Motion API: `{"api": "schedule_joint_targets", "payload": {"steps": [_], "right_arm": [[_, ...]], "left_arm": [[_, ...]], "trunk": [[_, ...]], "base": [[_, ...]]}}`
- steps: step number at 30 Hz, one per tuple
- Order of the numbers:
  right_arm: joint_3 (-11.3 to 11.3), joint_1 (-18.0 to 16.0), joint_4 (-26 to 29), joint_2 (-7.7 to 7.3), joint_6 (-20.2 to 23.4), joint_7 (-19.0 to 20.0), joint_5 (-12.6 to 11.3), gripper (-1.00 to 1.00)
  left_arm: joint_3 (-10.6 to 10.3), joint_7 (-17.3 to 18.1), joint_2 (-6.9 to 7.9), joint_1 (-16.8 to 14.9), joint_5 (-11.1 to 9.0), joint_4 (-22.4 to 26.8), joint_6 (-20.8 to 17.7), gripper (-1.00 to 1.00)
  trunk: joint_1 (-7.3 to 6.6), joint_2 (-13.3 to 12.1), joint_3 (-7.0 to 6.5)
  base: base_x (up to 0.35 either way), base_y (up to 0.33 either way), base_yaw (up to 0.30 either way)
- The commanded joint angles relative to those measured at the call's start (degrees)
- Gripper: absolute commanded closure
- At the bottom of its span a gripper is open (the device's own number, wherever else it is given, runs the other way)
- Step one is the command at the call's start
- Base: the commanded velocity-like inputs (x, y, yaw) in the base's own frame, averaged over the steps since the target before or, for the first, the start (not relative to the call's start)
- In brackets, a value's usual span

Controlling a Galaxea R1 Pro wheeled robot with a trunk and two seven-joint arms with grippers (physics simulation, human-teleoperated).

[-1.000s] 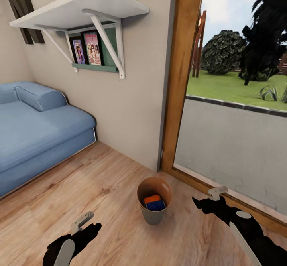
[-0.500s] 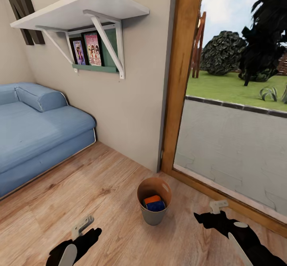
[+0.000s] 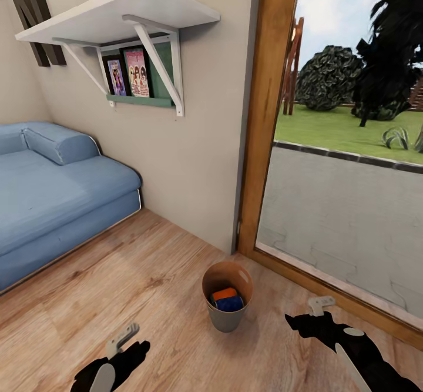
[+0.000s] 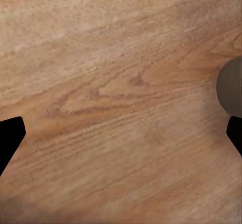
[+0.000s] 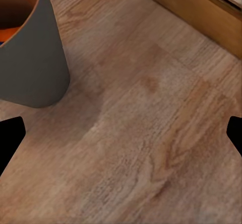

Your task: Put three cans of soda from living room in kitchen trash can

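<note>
Wood floor (image 3: 147, 298): left gripper (image 3: 120, 341) slightly lower vs. before

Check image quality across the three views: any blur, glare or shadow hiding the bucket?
Head view: sharp, even light; the bucket shows an orange can and a blue can inside, no glare. Right wrist view: soft blur, faint shadow on the floor beside the bucket. Left wrist view: woodgrain blurred, bucket cut by the frame edge.

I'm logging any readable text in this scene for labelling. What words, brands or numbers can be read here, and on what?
"N": a large dark letter mounted on the wall above the blue sofa, cut off by the picture's edge.
Two picture covers on the green shelf under the white bracket shelf: any print is too small to read.
Orange can and blue can in the trash can: no label readable.
</note>
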State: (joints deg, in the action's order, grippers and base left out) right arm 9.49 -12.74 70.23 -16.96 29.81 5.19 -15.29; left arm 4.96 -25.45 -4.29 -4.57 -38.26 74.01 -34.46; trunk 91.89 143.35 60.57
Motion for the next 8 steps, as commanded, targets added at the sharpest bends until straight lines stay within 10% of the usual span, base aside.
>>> {"api": "schedule_joint_targets", "payload": {"steps": [1, 8], "right_arm": [[0.0, 0.0, 0.0, 0.0, 0.0, 0.0, 0.0, -1.0], [0.0, 0.0, 0.0, 0.0, -0.01, 0.0, -0.01, -1.0]], "left_arm": [[-0.01, 0.01, 0.0, 0.0, 0.0, 0.0, 0.19, -1.0], [-0.05, 0.04, -0.11, 0.0, -0.03, -0.11, 0.86, -1.0]], "trunk": [[0.0, 0.0, 0.0], [0.0, 0.0, 0.0]], "base": [[0.0, 0.0, 0.0], [0.0, 0.0, 0.0]]}}
